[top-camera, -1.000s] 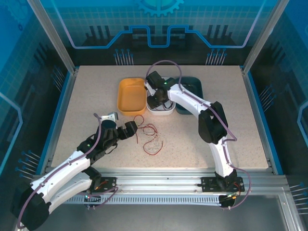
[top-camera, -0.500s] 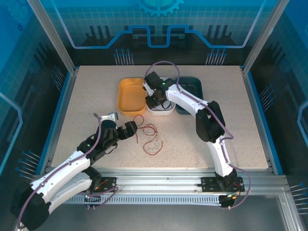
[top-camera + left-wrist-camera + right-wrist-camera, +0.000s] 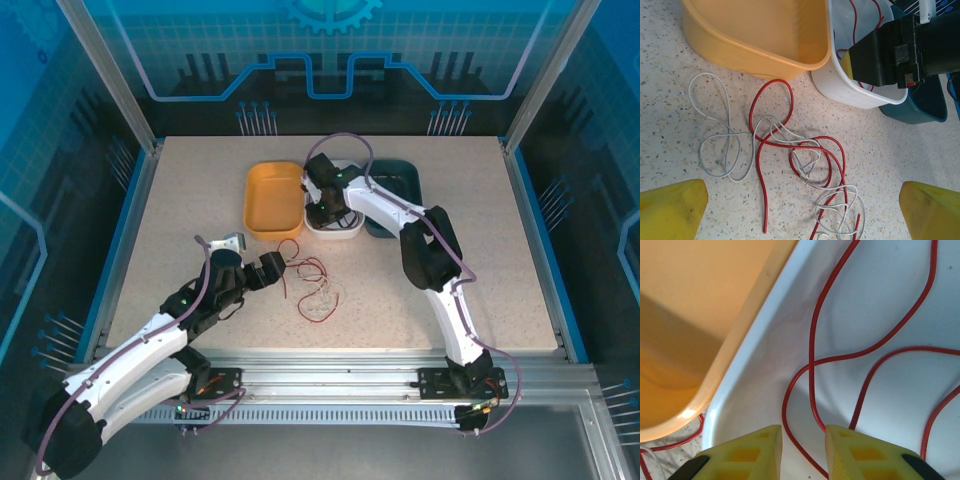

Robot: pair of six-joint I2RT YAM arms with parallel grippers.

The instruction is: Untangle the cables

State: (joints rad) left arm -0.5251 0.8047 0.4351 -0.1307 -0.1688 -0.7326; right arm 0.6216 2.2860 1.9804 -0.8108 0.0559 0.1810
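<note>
Between the right tool's (image 3: 803,452) jaws, red cable (image 3: 811,365)

The left arm (image 3: 140,345) runs low from its base at the counter's (image 3: 200,190) near left corner and reaches toward the middle. The left jaws stand wide apart, their yellow fingertips (image 3: 670,207) at the wrist view's two bottom corners. The right arm (image 3: 455,310) rises from the near right edge, folds at the elbow and stretches its forearm toward the far edge, left of centre, with the wrist pitched down. The right jaws stand a narrow gap apart, their tips (image 3: 745,455) side by side.
</note>
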